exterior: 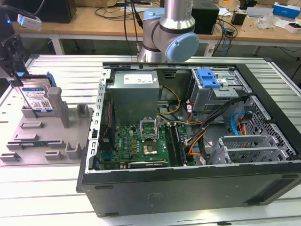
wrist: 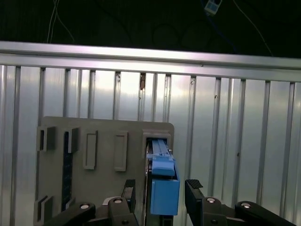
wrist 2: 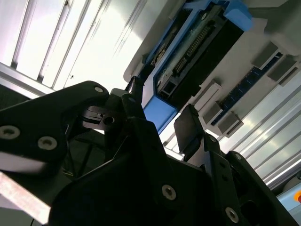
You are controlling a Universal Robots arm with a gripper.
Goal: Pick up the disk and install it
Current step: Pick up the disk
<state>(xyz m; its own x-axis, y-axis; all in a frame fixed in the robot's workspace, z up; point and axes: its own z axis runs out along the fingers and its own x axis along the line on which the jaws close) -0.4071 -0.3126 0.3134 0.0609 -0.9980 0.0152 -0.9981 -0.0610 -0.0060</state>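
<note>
Grey fixture (exterior: 47, 141) holds upright blue-framed silver disk (exterior: 37, 100)

The disk (exterior: 36, 99) shows silvery metal under a smooth label, framed in smooth blue plastic. Its holder (exterior: 42, 141) looks matt grey, probably plastic. The table (exterior: 61, 70) is ribbed, bright bare metal. The gripper (wrist: 161, 186) is matt black.

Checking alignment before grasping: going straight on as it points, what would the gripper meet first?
Probably the disk: standing blue carrier edge up in the grey holder, it lies between the gripper's open fingers, which would likely pass either side. Depth is unclear.
</note>
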